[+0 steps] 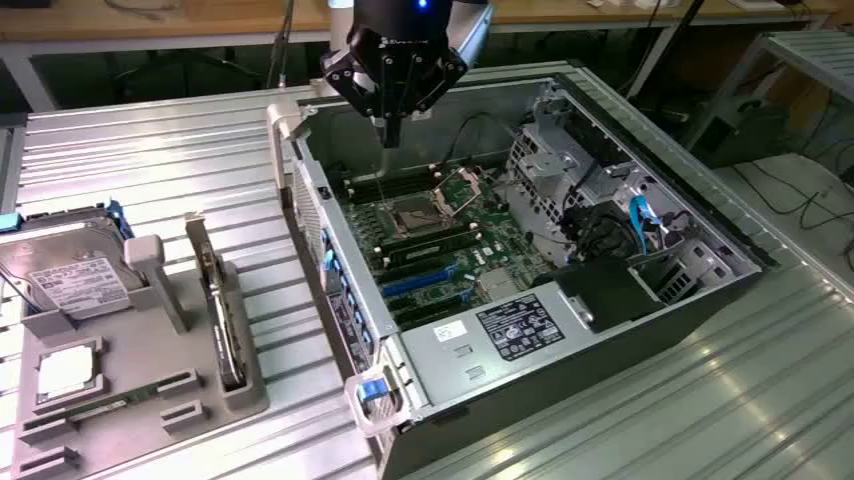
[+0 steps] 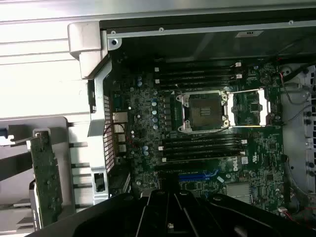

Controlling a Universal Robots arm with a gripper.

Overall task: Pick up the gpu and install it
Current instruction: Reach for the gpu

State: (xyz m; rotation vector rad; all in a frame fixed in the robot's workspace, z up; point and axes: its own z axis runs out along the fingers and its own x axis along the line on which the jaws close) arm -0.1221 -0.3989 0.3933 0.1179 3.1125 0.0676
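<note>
End effector (image 1: 390, 135): fingers together, empty, upper centre, above open grey metal computer case (image 1: 454, 355). Thin flat green gpu card (image 1: 216, 300): upright on edge in grey slotted holder (image 1: 147, 365), lower left, well apart. Pick judged to need jaws squared across its top edge, straight lift.

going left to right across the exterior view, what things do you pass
silver hard drive with white label, thin green gpu card standing on edge, square metal cpu socket, blue cables
</note>
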